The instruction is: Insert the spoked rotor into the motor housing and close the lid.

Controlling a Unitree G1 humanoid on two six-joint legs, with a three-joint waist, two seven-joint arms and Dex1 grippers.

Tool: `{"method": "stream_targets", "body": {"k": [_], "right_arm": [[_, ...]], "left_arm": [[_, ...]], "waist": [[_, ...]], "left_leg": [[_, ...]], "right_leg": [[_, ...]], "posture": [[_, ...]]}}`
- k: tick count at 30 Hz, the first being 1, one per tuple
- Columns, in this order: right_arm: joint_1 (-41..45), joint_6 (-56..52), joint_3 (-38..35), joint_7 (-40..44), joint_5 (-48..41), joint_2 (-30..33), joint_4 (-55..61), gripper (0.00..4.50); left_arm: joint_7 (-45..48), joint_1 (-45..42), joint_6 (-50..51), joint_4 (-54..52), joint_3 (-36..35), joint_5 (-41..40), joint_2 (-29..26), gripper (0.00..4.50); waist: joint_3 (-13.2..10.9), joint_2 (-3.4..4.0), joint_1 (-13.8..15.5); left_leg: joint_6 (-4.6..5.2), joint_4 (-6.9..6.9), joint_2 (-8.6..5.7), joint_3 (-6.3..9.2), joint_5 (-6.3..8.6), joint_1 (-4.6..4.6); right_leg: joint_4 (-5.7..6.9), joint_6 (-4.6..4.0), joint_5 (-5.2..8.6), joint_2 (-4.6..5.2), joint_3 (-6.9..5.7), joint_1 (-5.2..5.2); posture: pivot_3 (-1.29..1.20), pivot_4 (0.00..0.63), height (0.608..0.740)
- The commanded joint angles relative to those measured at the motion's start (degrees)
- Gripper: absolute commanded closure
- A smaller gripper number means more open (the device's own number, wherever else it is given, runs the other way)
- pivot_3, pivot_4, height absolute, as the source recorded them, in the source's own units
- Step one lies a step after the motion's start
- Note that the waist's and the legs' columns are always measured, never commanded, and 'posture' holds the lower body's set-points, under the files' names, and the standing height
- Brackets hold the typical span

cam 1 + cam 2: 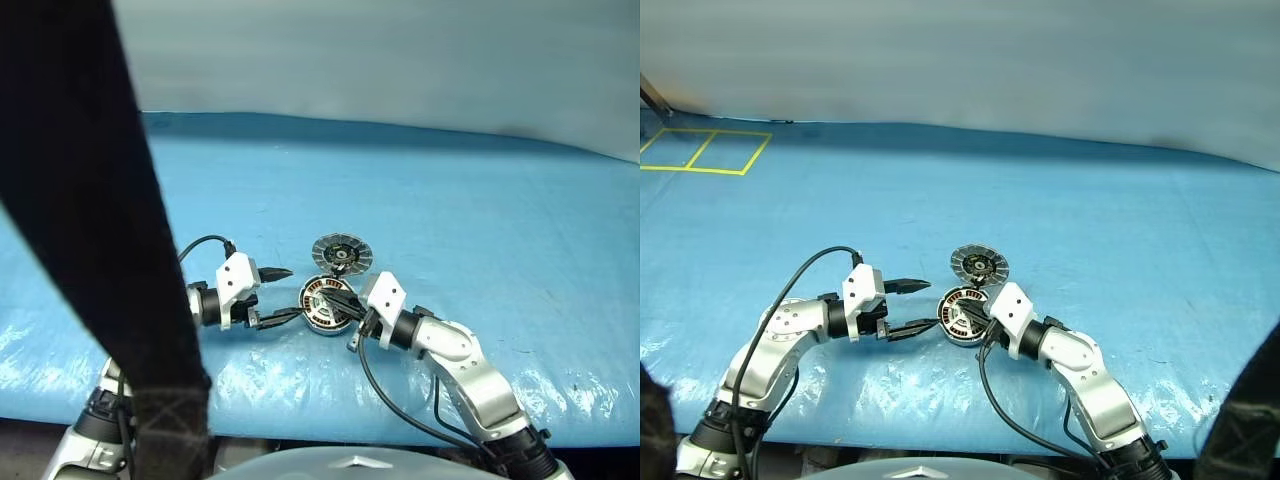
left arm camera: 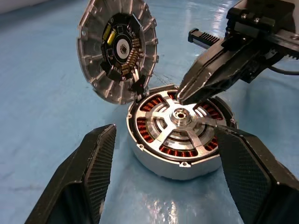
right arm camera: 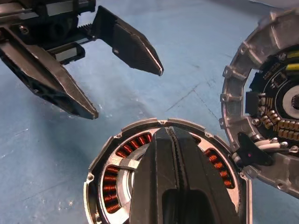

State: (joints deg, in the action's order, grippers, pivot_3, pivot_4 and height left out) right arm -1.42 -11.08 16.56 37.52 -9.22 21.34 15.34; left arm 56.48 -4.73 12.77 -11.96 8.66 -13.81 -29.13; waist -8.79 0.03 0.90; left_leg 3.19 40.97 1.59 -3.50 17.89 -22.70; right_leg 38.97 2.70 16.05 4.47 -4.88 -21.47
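The motor housing (image 2: 177,156) rests on the blue sheet, a silvery shell with copper windings. The spoked rotor (image 2: 180,116) lies inside it, its silver hub and spokes facing up. The lid (image 2: 119,49), a finned grey disc with a dark centre and yellow marks, stands tilted open at the housing's far edge, joined to it by a small dark link. My left gripper (image 2: 164,130) is open, both fingers to the left of the housing and clear of it. My right gripper (image 3: 169,129) is shut and empty, its tips over the housing's top by the rotor; contact is unclear.
The blue sheet (image 1: 1120,230) covers the whole table, and its front edge lies close below both arms. A yellow taped square (image 1: 705,150) marks the far left corner. A wide black strap (image 1: 80,200) hangs in front of the left eye view.
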Motion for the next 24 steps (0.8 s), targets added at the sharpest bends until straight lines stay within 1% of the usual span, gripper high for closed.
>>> {"method": "stream_targets", "body": {"k": [1,6,8,11,16,18,21,24], "right_arm": [[0.57,1.83,0.04,0.1,0.8,-0.35,-2.22,4.5],[-0.32,2.57,1.6,0.5,3.07,0.93,-3.56,4.5],[-0.9,2.09,1.11,0.87,1.79,0.89,-2.27,4.5],[-2.3,0.33,-2.47,0.41,-3.1,0.42,3.03,4.5],[-4.44,-2.65,-11.03,-1.71,-10.36,0.42,7.91,4.5],[-4.13,-3.0,-13.32,-2.34,-10.88,0.78,7.15,4.5],[-2.14,-2.23,-14.53,-2.2,-9.26,1.66,2.9,4.5],[1.22,-1.02,-15.3,-1.84,-8.68,1.77,-2.26,4.5]], "left_arm": [[-2.11,0.52,-1.04,-2.8,0.39,0.16,0.72,0.93],[-4.33,1.29,-1.11,-3.59,0.21,0.04,1.44,0.93],[-4.94,1.52,-1.19,-3.96,0.22,0.04,1.53,0.93],[-5.05,0.63,0.84,-3.9,-0.89,-3.08,2.46,0.93],[-4.58,0.01,1.59,-3.37,-0.38,-3.92,1.63,0.93],[-3.85,-0.06,1.33,-2.97,-0.13,-4.33,1.56,0.93],[-3.53,0.44,0.66,-2.03,-0.52,-5.13,2.42,0.93],[-3.27,1.15,-0.03,-1.24,0.09,-3.94,1.6,0.93]], "waist": [[0.0,0.01,-0.08],[0.02,0.03,-0.19],[0.03,0.03,-0.14],[0.04,0.05,0.04],[0.02,0.08,-0.08],[0.02,0.08,-0.13],[0.01,0.09,-0.16],[-0.01,0.13,-0.26]], "left_leg": [[0.0,0.0,0.0,0.0,0.0,0.0],[-0.01,-0.02,0.03,-0.01,0.0,0.02],[-0.01,-0.01,0.03,-0.01,0.0,0.05],[-0.01,-0.02,0.02,0.0,0.0,0.04],[-0.01,-0.03,0.03,0.01,0.0,0.01],[-0.01,-0.03,0.03,0.01,0.0,0.02],[-0.01,-0.05,0.03,0.0,0.0,0.02],[-0.01,-0.06,0.04,-0.03,0.0,0.02]], "right_leg": [[0.0,0.0,0.0,0.01,0.0,0.0],[0.01,-0.02,-0.01,0.01,0.01,0.03],[0.0,-0.02,-0.01,0.03,0.02,0.04],[0.0,-0.02,-0.01,0.1,0.01,0.05],[-0.02,-0.03,-0.02,0.23,0.01,0.04],[-0.02,-0.04,-0.03,0.22,0.01,0.05],[-0.02,-0.04,-0.03,0.13,0.01,0.04],[-0.01,-0.05,-0.03,0.1,0.04,0.0]], "posture": [[0.0,0.15,0.74],[0.0,0.15,0.74],[0.0,0.15,0.74],[0.0,0.15,0.74],[0.0,0.15,0.74],[0.0,0.15,0.74],[0.0,0.15,0.74],[0.0,0.15,0.74]]}}
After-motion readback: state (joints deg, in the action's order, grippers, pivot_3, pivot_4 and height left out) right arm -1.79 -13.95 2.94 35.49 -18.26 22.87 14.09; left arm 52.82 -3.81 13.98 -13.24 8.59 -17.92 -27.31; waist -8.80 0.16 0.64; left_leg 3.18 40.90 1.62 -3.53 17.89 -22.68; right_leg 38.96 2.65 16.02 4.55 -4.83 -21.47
